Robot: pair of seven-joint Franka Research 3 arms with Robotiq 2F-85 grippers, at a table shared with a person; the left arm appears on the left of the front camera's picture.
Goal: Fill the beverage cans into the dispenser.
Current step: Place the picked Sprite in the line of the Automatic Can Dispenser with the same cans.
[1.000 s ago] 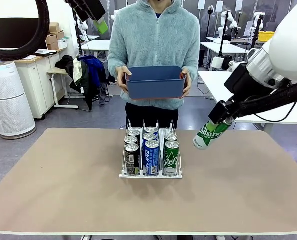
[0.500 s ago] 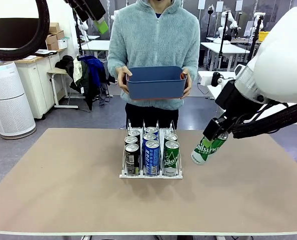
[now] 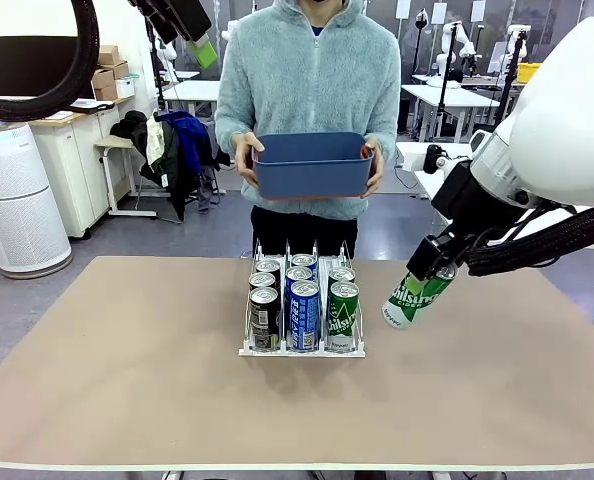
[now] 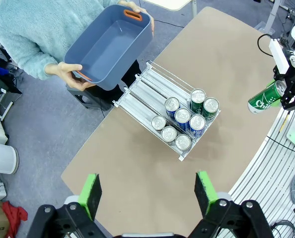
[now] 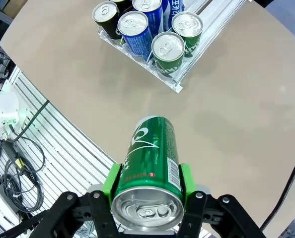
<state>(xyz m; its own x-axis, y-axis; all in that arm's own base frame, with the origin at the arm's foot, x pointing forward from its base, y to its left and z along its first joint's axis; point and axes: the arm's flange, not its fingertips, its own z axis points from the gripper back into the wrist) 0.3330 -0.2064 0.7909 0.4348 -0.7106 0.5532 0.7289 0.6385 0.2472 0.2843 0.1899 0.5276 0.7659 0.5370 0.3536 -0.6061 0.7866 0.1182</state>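
Observation:
The dispenser (image 3: 302, 352) stands mid-table with several beverage cans (image 3: 304, 300) in it: dark ones in the left lane, blue in the middle, green on the right. To its right, above the table, my right gripper (image 3: 433, 268) is shut on a green can (image 3: 415, 297), which hangs tilted. In the right wrist view that green can (image 5: 150, 158) sits between the green pads (image 5: 111, 181), top toward the camera, with the dispenser (image 5: 175, 84) beyond. My left gripper (image 4: 148, 193) is open with nothing in it, high over the table and looking down on the dispenser (image 4: 140, 94).
A person at the far side holds a dark blue bin (image 3: 312, 165) in both hands; from above, the bin (image 4: 110, 44) looks empty. Bare tabletop lies around the rack on all sides but the far one.
My right gripper has carried the green can a little left and down, toward the dispenser's right side. The left gripper, the person and the bin have stayed put.

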